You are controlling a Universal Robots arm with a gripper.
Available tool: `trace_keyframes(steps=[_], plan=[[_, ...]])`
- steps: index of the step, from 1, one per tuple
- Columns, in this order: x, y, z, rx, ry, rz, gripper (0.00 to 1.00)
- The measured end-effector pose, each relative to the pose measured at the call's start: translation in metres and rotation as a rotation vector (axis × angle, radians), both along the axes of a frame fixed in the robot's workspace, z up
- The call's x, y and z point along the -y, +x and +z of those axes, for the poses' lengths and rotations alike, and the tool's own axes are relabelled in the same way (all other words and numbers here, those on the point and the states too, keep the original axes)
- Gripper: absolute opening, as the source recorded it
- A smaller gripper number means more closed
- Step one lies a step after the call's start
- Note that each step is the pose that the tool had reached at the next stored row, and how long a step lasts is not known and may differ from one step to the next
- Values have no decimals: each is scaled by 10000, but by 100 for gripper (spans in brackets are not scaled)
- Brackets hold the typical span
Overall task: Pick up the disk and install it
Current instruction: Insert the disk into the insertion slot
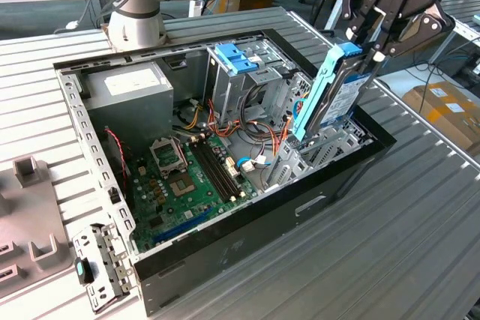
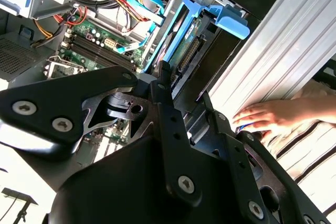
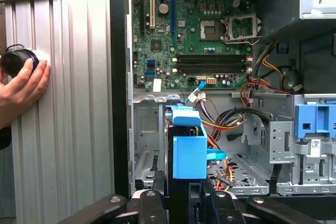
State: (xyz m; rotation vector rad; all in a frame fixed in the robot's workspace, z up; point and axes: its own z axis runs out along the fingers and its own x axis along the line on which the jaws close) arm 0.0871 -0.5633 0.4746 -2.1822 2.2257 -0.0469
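Jaws are clamped shut on the upper end of the flat grey metal disk (image 1: 334, 91) in its light-blue plastic carrier rail, so it's pinched from the top by the black linkage-fingered gripper (image 1: 366, 49). The disk is held on edge and tilted, presumably so the low end can be fed straight down into the bare metal drive bay (image 1: 330, 151) at the corner of the open black computer case (image 1: 247, 219). The lower end looks to be started between the bay walls, but it isn't seated yet. A person's hand (image 3: 23, 85) is rested on a round black object (image 3: 16, 61) on the ribbed metal table (image 1: 420, 222), well apart from the bay. What that object is can't be told.
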Motion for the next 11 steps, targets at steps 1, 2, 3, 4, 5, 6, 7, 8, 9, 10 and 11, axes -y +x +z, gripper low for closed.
trace_keyframes(steps=[1,2,3,4,5,6,7,8,9,10,11], plan=[[1,0,-5,0,-1,0,35],[1,0,-16,0,-1,0,35],[2,0,-26,0,-1,0,35],[4,0,-35,0,1,0,35],[6,0,-41,0,-1,0,35],[6,0,-55,0,0,0,35],[6,0,-79,0,-1,0,35],[6,0,-81,0,-1,1,35],[6,0,-81,0,-2,0,35],[7,0,-81,0,-2,0,35],[6,0,-82,0,-2,0,35]])
